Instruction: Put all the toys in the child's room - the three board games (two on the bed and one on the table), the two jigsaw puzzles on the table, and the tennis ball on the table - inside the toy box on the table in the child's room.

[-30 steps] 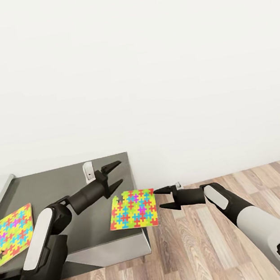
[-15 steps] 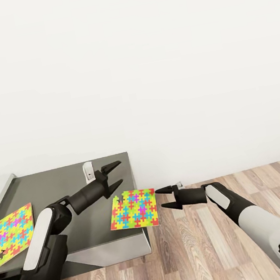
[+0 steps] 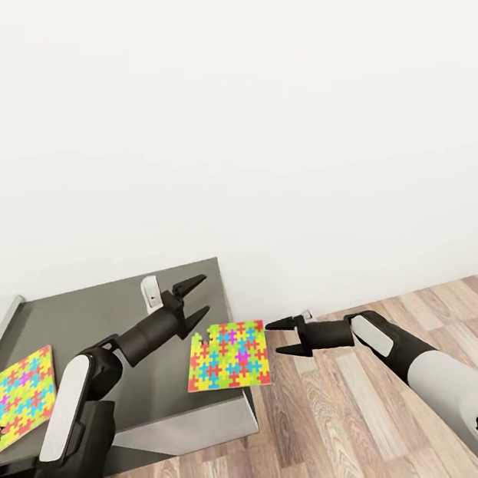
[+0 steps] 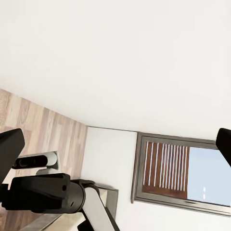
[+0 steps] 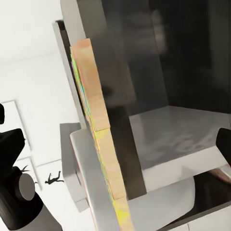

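Right end effector (image 3: pixel 281 338), jaws apart, just beside overhanging jigsaw puzzle (image 3: pixel 227 356)

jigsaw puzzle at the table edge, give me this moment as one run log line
stage: approach | target: jigsaw puzzle overhanging table edge | right gripper: open, beside its edge, not touching | left gripper: open, above table | second puzzle: flat on table

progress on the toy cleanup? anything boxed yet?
Nothing looks boxed: both jigsaw puzzles lie on the dark table, one overhanging its right edge, the other at the left. In hand: the right gripper, fingers open, sits just off the overhanging puzzle's edge, nothing gripped. The left gripper hovers open. Left: both puzzles at least.
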Motion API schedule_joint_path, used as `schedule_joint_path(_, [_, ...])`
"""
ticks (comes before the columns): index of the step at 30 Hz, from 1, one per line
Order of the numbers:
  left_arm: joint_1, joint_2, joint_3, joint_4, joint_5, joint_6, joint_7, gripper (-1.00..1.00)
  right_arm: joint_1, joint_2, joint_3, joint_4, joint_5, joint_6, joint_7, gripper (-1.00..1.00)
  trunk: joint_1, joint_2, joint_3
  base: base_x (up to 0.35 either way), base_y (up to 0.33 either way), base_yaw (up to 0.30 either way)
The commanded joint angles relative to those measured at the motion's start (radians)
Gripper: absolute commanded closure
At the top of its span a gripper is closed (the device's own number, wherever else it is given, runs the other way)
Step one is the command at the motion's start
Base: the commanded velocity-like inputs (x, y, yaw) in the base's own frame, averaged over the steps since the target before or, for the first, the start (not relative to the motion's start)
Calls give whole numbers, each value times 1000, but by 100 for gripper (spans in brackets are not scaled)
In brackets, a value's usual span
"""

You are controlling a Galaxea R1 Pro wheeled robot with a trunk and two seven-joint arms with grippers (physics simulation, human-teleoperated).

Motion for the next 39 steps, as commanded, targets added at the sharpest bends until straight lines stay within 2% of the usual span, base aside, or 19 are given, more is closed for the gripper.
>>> schedule_joint_path(1, [-1,0,-1,-1,11,-1,10,-100,-1,-1,5,0,1,-1,7,-100,4,-8,-4,0,0,0])
schedule_joint_path(10, [0,0,0,-1,11,1,10,-100,-1,-1,5,1,1,-1,7,-100,4,-8,-4,0,0,37])
schedule_joint_path(27, [0,0,0,-1,11,1,10,-100,-1,-1,4,3,1,0,7,-100,4,-8,-4,0,0,204])
schedule_joint_path(39, [1,0,0,-1,11,0,10,-100,0,0,5,3,1,-1,7,-100,4,-8,-4,0,0,47])
